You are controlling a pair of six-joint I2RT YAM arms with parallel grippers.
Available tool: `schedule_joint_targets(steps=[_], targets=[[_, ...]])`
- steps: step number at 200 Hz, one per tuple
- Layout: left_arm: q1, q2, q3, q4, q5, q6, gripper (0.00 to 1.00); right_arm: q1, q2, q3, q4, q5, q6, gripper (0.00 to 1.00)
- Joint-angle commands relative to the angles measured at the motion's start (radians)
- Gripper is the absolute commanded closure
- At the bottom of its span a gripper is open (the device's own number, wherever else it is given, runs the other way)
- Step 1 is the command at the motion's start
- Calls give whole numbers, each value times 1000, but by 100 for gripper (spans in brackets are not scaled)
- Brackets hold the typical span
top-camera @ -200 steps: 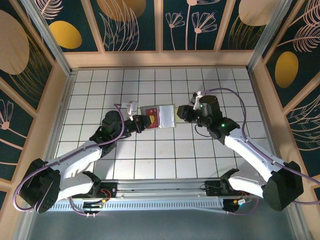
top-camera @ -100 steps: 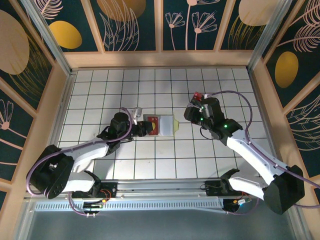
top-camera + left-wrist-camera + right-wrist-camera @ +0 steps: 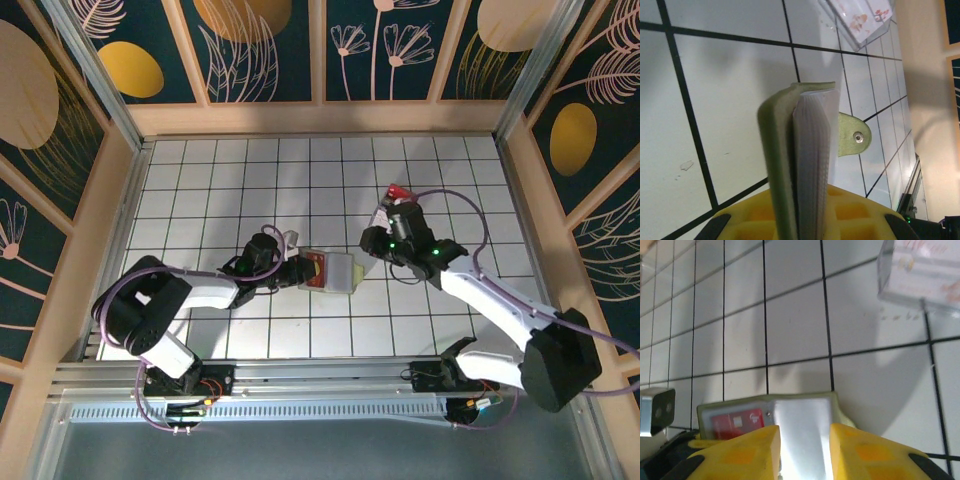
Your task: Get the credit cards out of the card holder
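Moved: card holder has slid toward the near edge of the table and looks more folded than a second ago; both arms have come in closer.
Card holder: near the middle of the table, a bit toward the near edge. It is yellow-green outside with pale pages inside. A red card shows on its left half, and a green tab with a metal snap sticks out.
Left claw: pinched tight on the holder's left edge.
Left arm: bent back on itself, forearm pointing right, low over the table.
Right claw: fingers partly apart, above and just short of the holder.
Right arm: reaches in from the near right corner, wrist tipped down.
Clear plastic piece: has pink marks and lies just behind the right claw.
Table: white squares, black lines, wooden rim.
Walls: dark blue with gold plants.
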Motion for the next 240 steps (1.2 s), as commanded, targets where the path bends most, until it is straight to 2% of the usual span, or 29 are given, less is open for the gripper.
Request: schedule_joint_targets(steps=[1,16,46,76,94,112,129,155,218,240], targets=[[-4,20,26,82,36,-36,83,36,64,-6,72,-90,46,72],[-4,20,24,69,28,-35,71,56,116,14,64,-96,47,74],[-4,3,33,-18,-15,-4,55,62,197,46,48,-105,53,79],[-4,-53,43,-157,-120,38,49,63,239,62,41,-116,53,81],[-5,-92,53,-243,-188,58,38,64,255,61,53,-132,55,82],[-4,-130,58,-319,-262,68,35,65,267,62,66,-143,56,82],[-4,-172,62,-398,-347,71,36,70,275,66,74,-151,54,82],[-5,-238,63,-480,-442,74,47,88,290,78,87,-165,42,79],[-10,-221,43,-404,-371,56,66,152,368,170,110,-183,4,77],[-18,-197,37,-371,-349,49,68,163,409,199,116,-197,7,77]])
